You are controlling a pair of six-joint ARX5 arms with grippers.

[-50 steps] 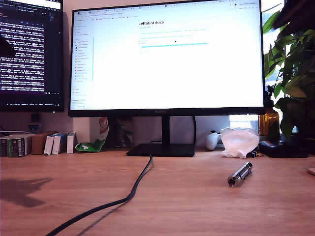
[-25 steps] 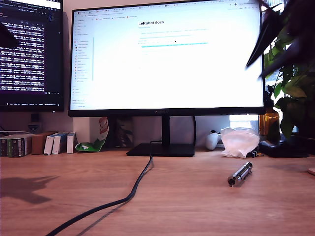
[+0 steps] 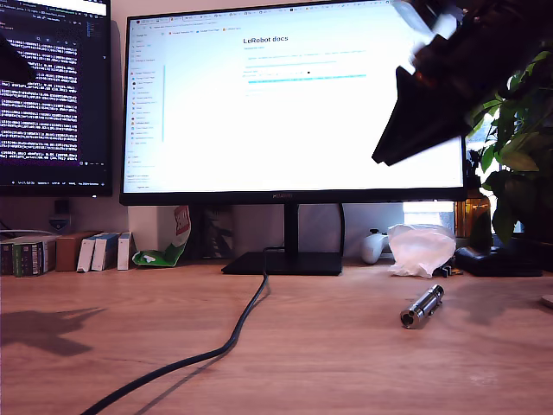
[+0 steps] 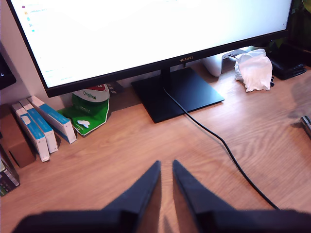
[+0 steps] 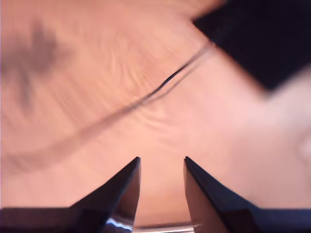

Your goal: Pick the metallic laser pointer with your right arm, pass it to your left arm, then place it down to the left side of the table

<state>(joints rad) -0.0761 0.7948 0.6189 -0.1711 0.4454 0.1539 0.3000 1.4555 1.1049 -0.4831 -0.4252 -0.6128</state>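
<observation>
My first hand (image 4: 166,167): two black tapered fingers, slightly parted, holding nothing, above bare wood-grain desk (image 4: 121,150). My second hand (image 5: 161,165): two black pointed fingers, parted, empty; its view is motion-blurred. In the exterior view an arm (image 3: 432,104), dark and blurred, now hangs lower across the monitor (image 3: 294,104) at the exterior view's right than half a second ago. One metallic laser pointer (image 3: 422,306), a ribbed silver cylinder with a dark round end, lies unmoved on the desk at the exterior view's right, apart from both hands. One black cable (image 3: 216,350) curves from the monitor stand. One crumpled white wrapper (image 3: 421,250) sits behind the pointer
</observation>
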